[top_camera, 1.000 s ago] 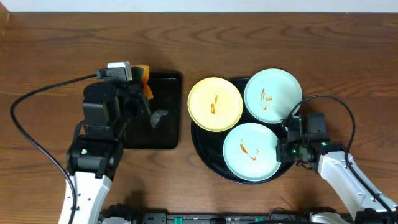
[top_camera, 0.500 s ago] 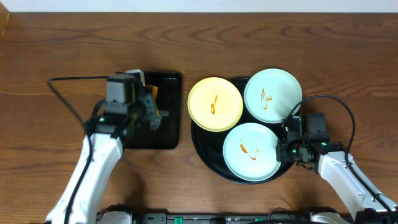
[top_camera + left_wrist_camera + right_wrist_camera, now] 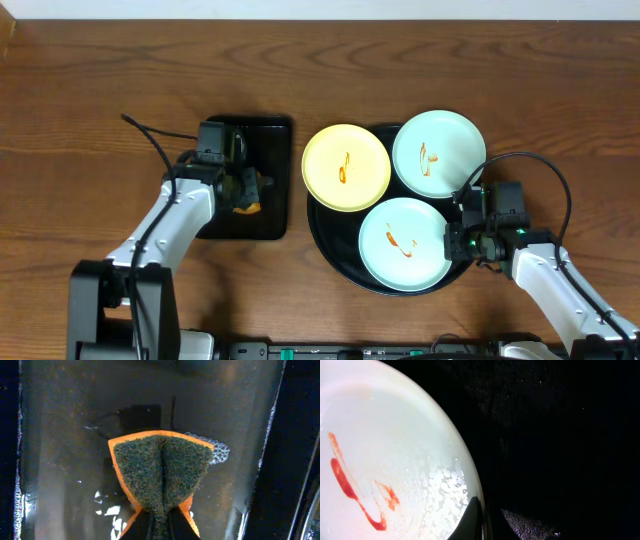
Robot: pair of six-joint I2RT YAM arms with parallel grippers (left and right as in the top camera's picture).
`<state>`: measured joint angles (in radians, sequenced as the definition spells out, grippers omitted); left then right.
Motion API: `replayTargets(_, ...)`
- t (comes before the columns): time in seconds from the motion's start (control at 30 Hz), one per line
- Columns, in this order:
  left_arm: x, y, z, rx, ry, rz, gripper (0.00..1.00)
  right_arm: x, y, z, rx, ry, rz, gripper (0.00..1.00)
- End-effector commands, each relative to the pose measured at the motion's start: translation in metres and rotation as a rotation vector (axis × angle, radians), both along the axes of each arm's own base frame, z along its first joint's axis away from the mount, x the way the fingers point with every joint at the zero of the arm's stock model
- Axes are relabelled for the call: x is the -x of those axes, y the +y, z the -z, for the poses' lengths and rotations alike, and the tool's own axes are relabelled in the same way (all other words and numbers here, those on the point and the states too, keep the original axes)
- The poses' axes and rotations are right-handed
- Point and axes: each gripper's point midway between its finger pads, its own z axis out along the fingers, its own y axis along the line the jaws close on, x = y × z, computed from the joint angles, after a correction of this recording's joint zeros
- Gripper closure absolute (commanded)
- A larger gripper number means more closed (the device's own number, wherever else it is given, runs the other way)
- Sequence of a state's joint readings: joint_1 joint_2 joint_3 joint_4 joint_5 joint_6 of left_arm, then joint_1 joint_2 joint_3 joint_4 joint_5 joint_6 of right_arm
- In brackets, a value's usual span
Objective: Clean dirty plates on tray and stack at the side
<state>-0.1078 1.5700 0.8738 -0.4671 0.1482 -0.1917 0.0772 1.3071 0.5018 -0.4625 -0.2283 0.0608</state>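
Three dirty plates lie on the round black tray (image 3: 322, 228): a yellow one (image 3: 346, 167), a mint-blue one (image 3: 438, 150) at the back right, and a mint-blue one (image 3: 405, 243) at the front. Each carries an orange-brown sauce squiggle. My right gripper (image 3: 452, 243) is shut on the right rim of the front mint-blue plate (image 3: 385, 450), with its fingers (image 3: 482, 515) clamped over the edge. My left gripper (image 3: 240, 188) is shut on a folded orange sponge with a dark green scrub face (image 3: 161, 475). It holds the sponge low over the rectangular tray.
The small rectangular black tray (image 3: 268, 225) lies left of the round tray and holds shallow water with some foam (image 3: 65, 435). Bare wooden table lies around both trays. A black cable loops behind each arm.
My left arm has come down and moved right, bringing the sponge from above the rectangular tray's back edge down into it. The right arm and the plates have not moved.
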Motion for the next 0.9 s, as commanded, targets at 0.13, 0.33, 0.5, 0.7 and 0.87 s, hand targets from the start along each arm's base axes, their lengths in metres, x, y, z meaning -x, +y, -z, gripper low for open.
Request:
replayTargets(0.13,0.002,-0.001,0.001,0.011,0.009,-0.025,0.92,0.003,-0.001,0.003,0.014,0.009,-0.003,0.99)
replayTargets(0.33,0.001,-0.044,-0.027,0.238,-0.027,0.062,0.93,0.003,-0.001,0.003,0.014,0.009,-0.003,0.99)
replayTargets(0.5,-0.002,-0.079,-0.077,0.288,-0.171,0.165,0.93,0.003,-0.001,0.003,0.014,0.009,-0.003,0.99)
replayTargets(0.7,0.012,-0.140,-0.097,0.382,-0.208,0.234,0.93,0.003,-0.001,0.003,0.014,0.009,-0.003,0.99)
replayTargets(0.87,0.024,-0.202,-0.088,0.456,-0.193,0.318,0.93,0.003,-0.001,0.003,0.014,0.009,-0.003,0.99)
